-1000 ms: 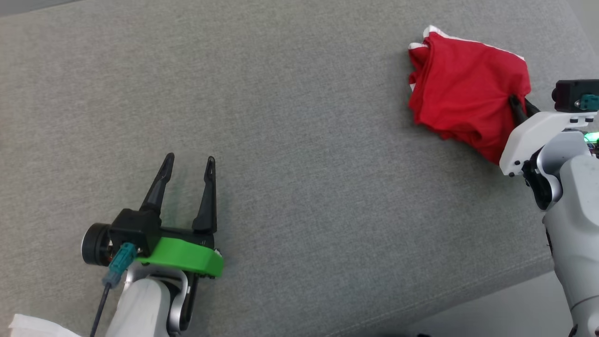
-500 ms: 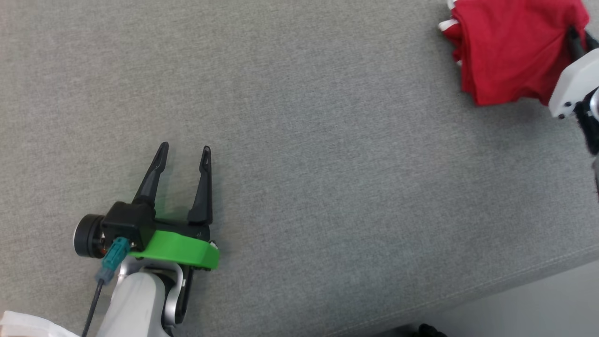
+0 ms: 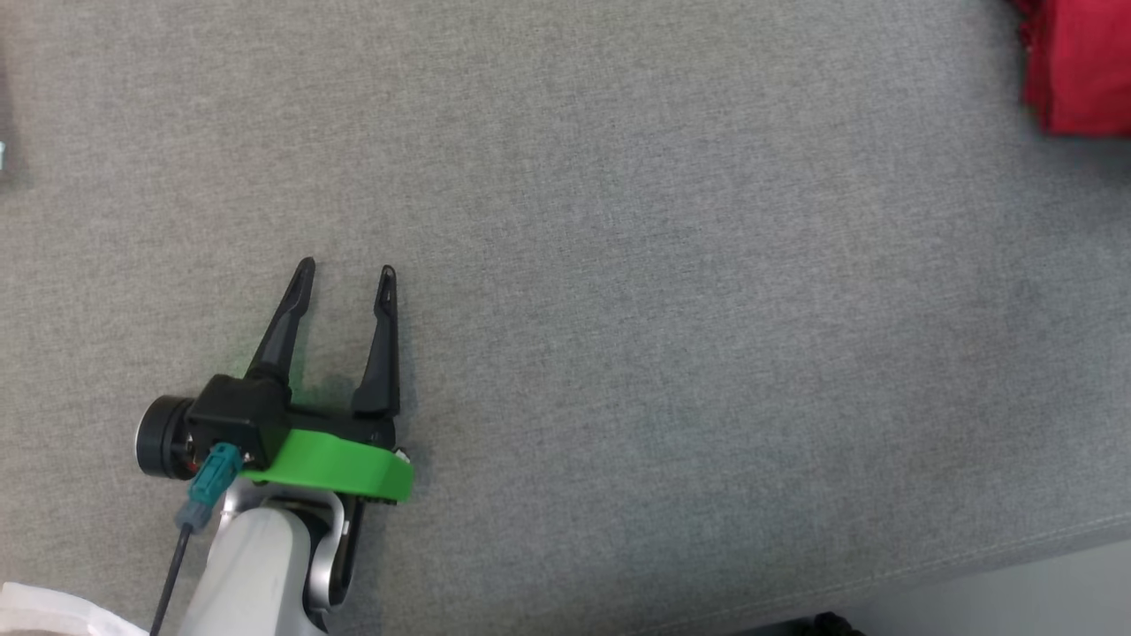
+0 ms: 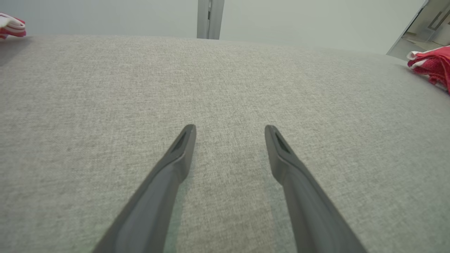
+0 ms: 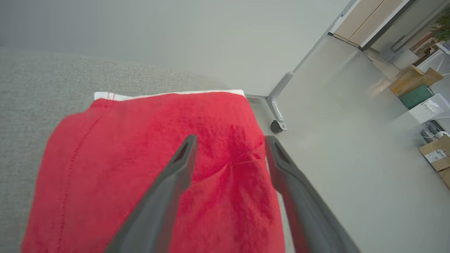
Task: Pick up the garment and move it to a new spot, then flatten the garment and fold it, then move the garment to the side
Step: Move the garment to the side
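Observation:
The garment (image 5: 140,158) is red with a white hem, folded into a rough rectangle at the right end of the grey cushion (image 3: 618,309). In the right wrist view my right gripper (image 5: 231,138) hovers over its right part, fingers spread wide and open, with creased cloth lying between them. The head view catches only a corner of the garment (image 3: 1082,71) at the top right. My left gripper (image 3: 346,269) rests low over bare cushion at the lower left, open and holding nothing. Its wrist view has the left gripper (image 4: 230,128) pointing across the cushion, with the garment (image 4: 434,65) far right.
The cushion's front edge (image 3: 972,565) runs along the lower right, with floor beyond. A caster leg (image 5: 277,123) and cardboard boxes (image 5: 411,79) stand on the floor past the garment. Another red and white cloth (image 4: 10,28) lies far left. A white cloth (image 3: 53,614) sits by my left arm.
The head view has shifted left, with the garment now at the top right edge and the right arm out of view. My right gripper, earlier pinched into the garment, now has its fingers apart. The left gripper has moved a little.

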Motion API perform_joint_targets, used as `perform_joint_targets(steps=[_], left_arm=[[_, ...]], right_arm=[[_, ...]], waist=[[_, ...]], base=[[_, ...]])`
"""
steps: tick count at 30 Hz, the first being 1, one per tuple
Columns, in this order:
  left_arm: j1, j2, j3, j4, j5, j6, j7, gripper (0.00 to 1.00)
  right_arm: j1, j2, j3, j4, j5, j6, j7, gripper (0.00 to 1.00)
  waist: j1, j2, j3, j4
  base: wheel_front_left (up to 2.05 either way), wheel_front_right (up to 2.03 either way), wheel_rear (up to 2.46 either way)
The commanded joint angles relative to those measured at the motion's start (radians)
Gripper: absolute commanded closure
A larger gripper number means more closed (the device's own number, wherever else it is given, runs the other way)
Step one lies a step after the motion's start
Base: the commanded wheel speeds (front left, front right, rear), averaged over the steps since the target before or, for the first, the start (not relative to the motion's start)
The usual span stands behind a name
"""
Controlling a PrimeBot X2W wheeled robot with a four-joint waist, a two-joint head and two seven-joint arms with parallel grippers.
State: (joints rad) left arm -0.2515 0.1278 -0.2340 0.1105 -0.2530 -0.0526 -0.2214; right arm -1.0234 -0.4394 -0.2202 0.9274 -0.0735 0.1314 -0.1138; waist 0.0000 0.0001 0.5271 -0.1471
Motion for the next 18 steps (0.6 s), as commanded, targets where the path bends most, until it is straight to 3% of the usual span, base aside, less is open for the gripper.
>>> perform_joint_targets(steps=[1,8,18], left_arm=[[-0.018,0.003,-0.001,0.004,-0.007,0.004,-0.004,0.00],[-0.014,-0.001,0.004,0.018,-0.021,0.009,-0.015,0.00],[0.005,-0.012,0.042,0.083,-0.055,0.016,-0.037,0.00]], right_arm=[[-0.014,0.010,-0.009,0.009,-0.019,-0.001,-0.018,0.00],[-0.016,0.057,-0.004,0.041,-0.075,-0.001,-0.083,0.00],[0.021,0.145,0.096,0.001,-0.078,-0.001,-0.144,0.00]], waist=[[0.0000,-0.0001,0.000,0.004],[0.0000,-0.0001,-0.028,0.001],[0.0000,-0.0001,-0.155,0.007]], base=[[0.00,0.00,0.00],[0.00,0.00,0.00],[0.00,0.00,0.00]])
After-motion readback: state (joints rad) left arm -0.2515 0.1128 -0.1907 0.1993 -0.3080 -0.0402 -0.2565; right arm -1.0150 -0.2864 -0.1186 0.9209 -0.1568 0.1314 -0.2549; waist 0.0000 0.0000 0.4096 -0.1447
